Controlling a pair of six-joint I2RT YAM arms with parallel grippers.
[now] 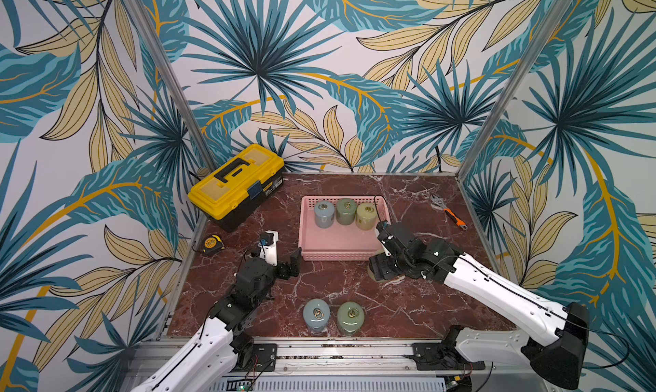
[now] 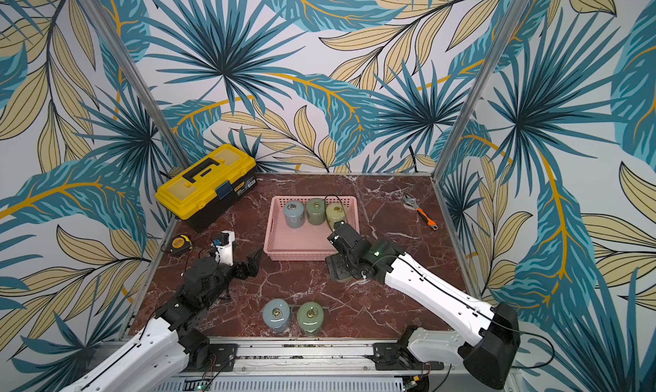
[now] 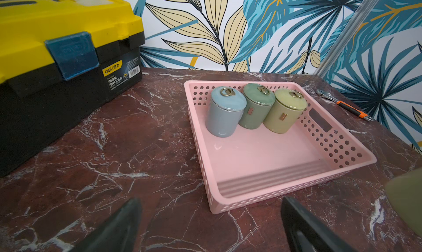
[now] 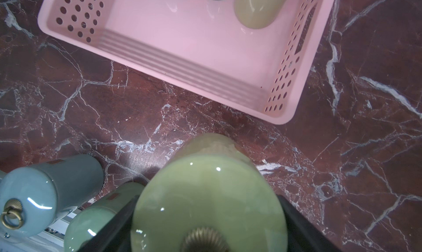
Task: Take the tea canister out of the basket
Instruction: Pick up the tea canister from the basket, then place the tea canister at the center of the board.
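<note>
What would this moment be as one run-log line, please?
right gripper: shut on yellow-green canister, outside basket | left gripper: open, empty | basket: three canisters | table: two canisters

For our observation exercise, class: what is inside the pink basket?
In the basket, three lidded canisters stand in a row along the far wall: blue, green and yellow-green. The rest of its floor is bare. The lids hide whatever the canisters hold.

Bright, even indoor light
Soft shadows; glints on the near tea canister (image 4: 210, 200) (blurred, too close); wrist views bend at edges.
</note>
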